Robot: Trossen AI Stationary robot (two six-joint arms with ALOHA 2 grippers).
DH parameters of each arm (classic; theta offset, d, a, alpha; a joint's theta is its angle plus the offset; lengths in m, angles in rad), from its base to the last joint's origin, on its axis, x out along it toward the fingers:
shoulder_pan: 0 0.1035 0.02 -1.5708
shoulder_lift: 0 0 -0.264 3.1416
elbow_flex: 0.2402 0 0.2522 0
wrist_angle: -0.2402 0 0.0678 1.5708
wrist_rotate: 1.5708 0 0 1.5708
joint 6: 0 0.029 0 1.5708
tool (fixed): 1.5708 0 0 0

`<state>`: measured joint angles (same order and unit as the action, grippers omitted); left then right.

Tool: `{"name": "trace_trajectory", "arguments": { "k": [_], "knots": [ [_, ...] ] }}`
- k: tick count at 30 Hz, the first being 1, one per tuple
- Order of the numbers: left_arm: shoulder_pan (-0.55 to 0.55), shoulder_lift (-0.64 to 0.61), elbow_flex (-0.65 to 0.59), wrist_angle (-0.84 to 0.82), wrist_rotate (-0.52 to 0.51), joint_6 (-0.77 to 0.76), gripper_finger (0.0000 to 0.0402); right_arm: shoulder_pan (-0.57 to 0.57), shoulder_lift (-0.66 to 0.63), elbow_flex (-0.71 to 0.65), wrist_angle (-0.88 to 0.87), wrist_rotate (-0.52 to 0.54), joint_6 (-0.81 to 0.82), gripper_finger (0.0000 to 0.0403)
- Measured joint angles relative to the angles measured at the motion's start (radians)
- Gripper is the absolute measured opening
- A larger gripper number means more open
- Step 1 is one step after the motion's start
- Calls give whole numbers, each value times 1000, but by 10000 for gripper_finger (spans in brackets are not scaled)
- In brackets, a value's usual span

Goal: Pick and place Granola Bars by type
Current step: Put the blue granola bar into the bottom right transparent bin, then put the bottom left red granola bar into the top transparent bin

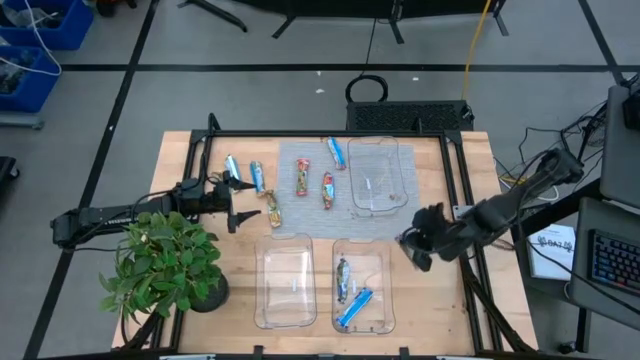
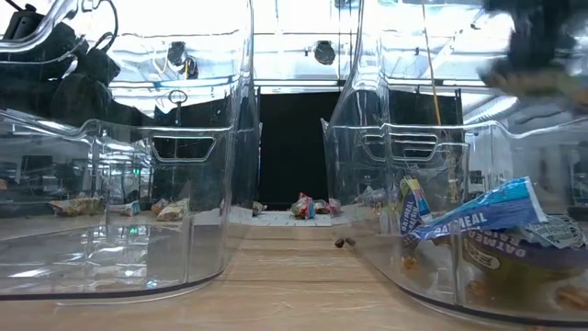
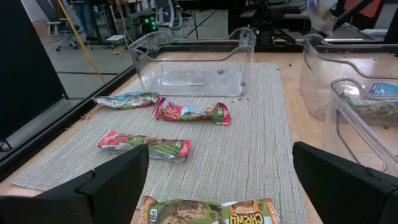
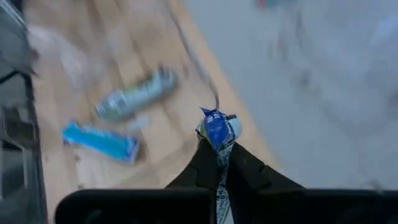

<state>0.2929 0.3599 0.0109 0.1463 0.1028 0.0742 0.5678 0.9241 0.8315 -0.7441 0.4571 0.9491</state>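
Note:
Several granola bars lie on and just left of the grey mat (image 1: 300,215): red ones (image 1: 301,178) (image 1: 327,190), blue ones (image 1: 336,152) (image 1: 257,177) and a tan one (image 1: 272,208). The near right tray (image 1: 385,300) holds a blue bar (image 1: 355,308) and a greyish one (image 1: 343,275). My right gripper (image 1: 413,247) hangs beside that tray's far right corner, shut on a blue bar (image 4: 217,129). My left gripper (image 1: 236,205) waits open at the mat's left edge, the tan bar (image 3: 205,211) just before its fingers. My right gripper pinches the blue bar between its two fingers, which slant downward. One crimped end of the wrapper (image 4: 219,121) sticks out past the fingertips (image 4: 205,155); the rest runs back between them. The bar is lifted clear of the table and the tray.
An empty clear tray (image 1: 285,283) stands at the near middle and another (image 1: 377,175) at the far right of the mat. A potted plant (image 1: 165,265) fills the near left corner. A black frame (image 1: 455,170) rims the table.

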Motion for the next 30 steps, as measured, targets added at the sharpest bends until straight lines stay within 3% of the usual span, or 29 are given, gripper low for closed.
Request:
{"name": "trace_trajectory", "arguments": {
  "k": [4, 9, 15, 20, 23, 30],
  "knots": [
    [0, 0, 0, 0, 0, 0, 397, -39, 39, 49, 204, 34, -260, 3],
    [0, 0, 0, 7, 0, -14, 397, -101, 168, 49, 536, -140, -532, 3],
    [0, 0, 0, 34, 0, -54, 397, -185, 348, 49, 605, -352, -569, 3],
    [0, 0, 0, 38, 0, -53, 397, -224, 436, 55, 600, -414, -577, 5],
    [0, 0, 0, 38, 0, -53, 397, -236, 459, 56, 603, -435, -582, 37],
    [0, 0, 0, 38, 0, -53, 397, -237, 447, 56, 588, -435, -607, 161]
  ]
}}
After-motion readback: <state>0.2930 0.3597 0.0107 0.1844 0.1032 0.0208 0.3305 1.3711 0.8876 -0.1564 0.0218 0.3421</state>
